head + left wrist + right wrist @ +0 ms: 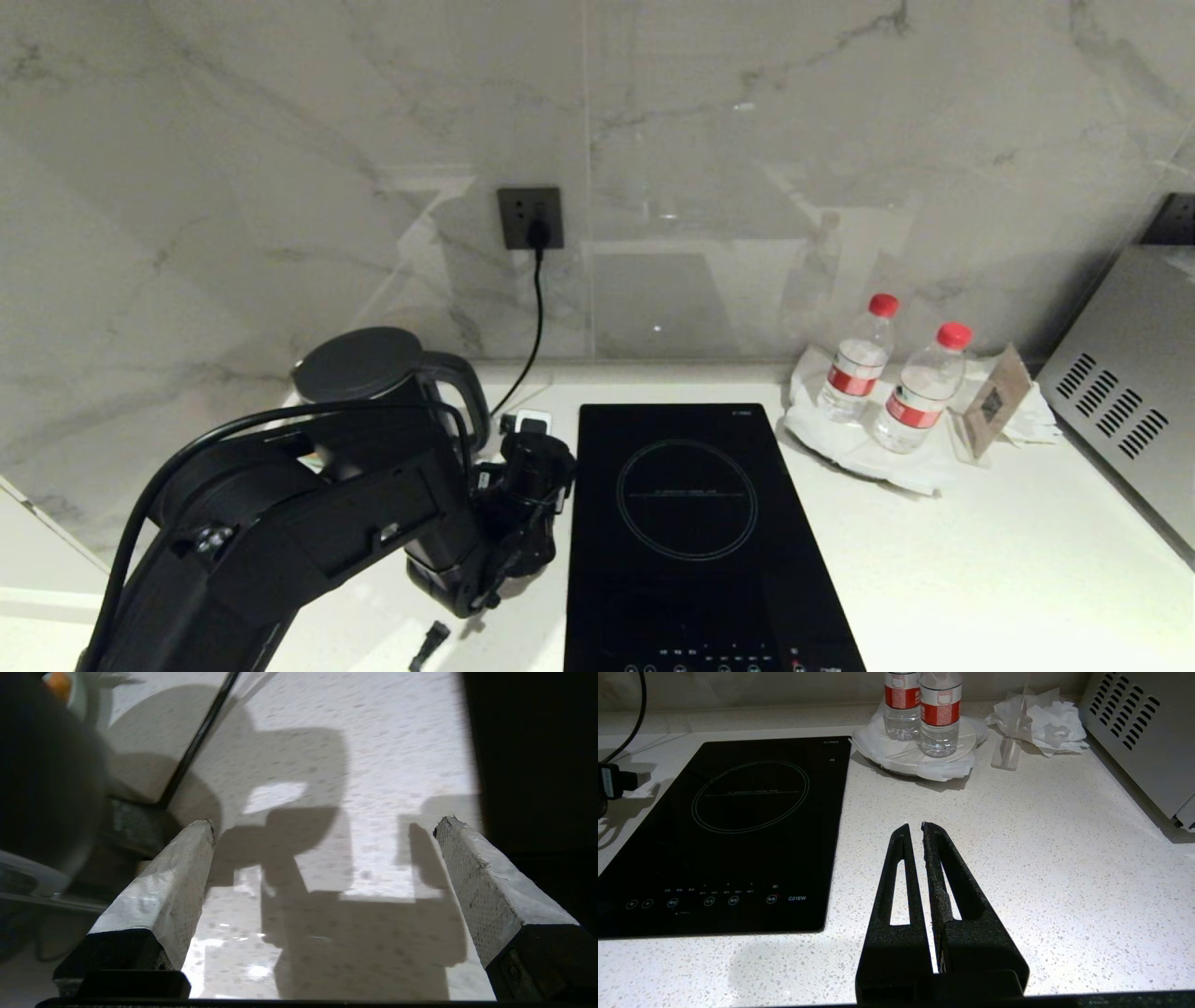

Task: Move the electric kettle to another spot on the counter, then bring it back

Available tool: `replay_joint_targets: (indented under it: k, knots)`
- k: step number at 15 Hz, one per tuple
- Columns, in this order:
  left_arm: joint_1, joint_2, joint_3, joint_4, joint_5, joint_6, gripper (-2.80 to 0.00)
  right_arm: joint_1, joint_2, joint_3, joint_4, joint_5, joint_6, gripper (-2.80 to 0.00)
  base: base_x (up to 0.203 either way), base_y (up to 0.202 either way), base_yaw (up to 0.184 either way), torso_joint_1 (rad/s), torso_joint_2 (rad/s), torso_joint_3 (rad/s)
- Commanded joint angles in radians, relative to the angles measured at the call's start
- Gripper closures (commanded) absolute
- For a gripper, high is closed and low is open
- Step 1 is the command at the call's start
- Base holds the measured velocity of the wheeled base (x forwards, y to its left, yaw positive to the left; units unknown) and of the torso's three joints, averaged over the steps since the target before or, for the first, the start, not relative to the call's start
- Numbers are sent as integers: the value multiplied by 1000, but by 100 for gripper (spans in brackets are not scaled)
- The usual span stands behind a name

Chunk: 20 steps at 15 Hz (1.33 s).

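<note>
Left gripper point(324, 826), its taped fingers spread wide and empty, hangs over the white speckled stone counter point(980, 560) beside the tall glossy black electric kettle point(373, 373); right gripper point(914, 828) rests pinched closed.

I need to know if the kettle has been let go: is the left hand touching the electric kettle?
Apart. In the left wrist view the left hand is open, only bare counter between its fingers.

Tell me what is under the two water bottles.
The water bottles stand on a white plate lined with white paper, on the counter. The plate's underside is hidden.
</note>
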Motion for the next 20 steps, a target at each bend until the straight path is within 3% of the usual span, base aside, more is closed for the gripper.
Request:
replay_joint_targets:
  k: [1,13,20]
  knots:
    - [6,5,13,-7,4,-2,-280,0,0,0,0,1,-1,0,0,0,0,0,0,0]
    - [48,45,15,-9,4,-7,-280,0,1,0,0,1,-1,0,0,0,0,0,0,0]
    - [-10,-57,27,-7,5,-29,-280,0,1,0,0,1,-1,0,0,0,0,0,0,0]
